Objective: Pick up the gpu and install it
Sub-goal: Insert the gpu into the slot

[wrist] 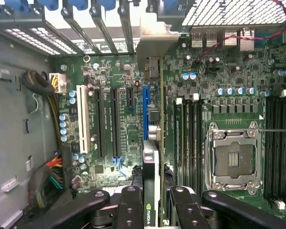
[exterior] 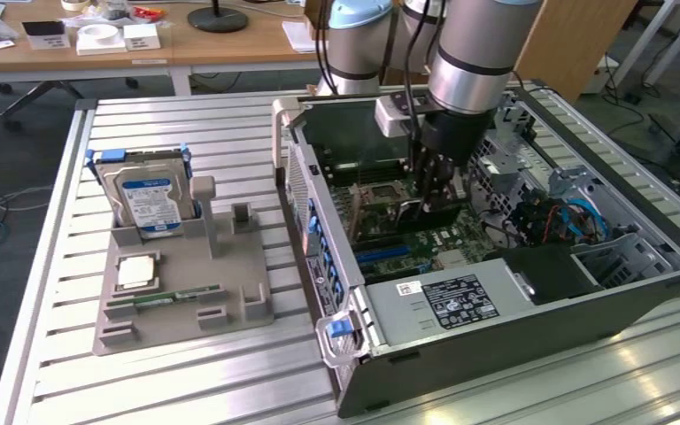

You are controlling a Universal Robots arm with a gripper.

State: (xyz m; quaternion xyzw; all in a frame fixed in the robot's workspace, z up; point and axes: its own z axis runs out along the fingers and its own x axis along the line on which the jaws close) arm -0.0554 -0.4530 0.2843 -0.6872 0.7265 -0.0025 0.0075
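In the wrist view the gripper [wrist: 151, 202] was cut off at the frame's edge, its black fingers [wrist: 131, 205] partly closed on the gpu [wrist: 151, 157], which showed edge-on, a thin card with a green logo, its silver bracket [wrist: 155, 50] at the far end. The card stood upright just above the motherboard [wrist: 119, 119], by the blue slot [wrist: 145, 112]; whether it touched was unclear. In the exterior view the arm [exterior: 476, 62] hid most of the card inside the computer case [exterior: 494, 336]; left of the case, well apart, stood the hard drive [exterior: 151, 199] on its grey holder [exterior: 187, 310].

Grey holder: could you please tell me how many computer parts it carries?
3: a hard drive standing upright at one end, a processor lying flat in the middle, and a memory stick lying beside that. None seem hidden.
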